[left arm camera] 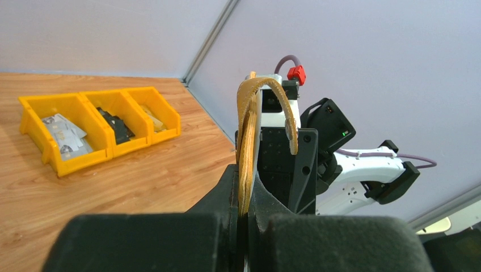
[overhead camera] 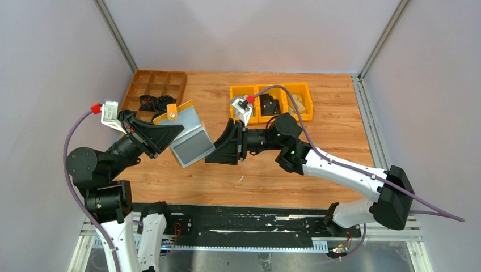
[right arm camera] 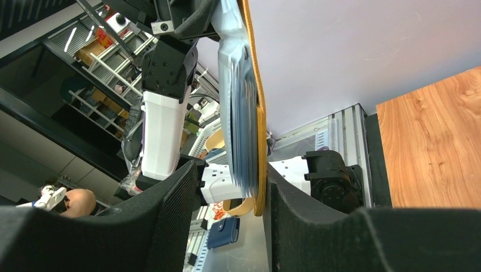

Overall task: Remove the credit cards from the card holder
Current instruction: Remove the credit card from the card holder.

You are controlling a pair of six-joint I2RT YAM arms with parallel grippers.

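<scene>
Card holder [overhead camera: 192,139] between left hand [overhead camera: 170,135] and right hand [overhead camera: 218,148], bins [overhead camera: 271,86] behind.

free: near table [overhead camera: 272,182] | blocked: card holder [overhead camera: 191,140] mid-air, yellow bins [overhead camera: 300,88], tray [overhead camera: 170,79] behind

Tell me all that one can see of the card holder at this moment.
The card holder is a small mustard-yellow wallet, leather-like, with a snap tab and grey-blue sleeves inside. It is held open and tilted above the table, inside facing the top camera. The left gripper is shut on one edge; the right gripper stands open around the opposite edge.
</scene>
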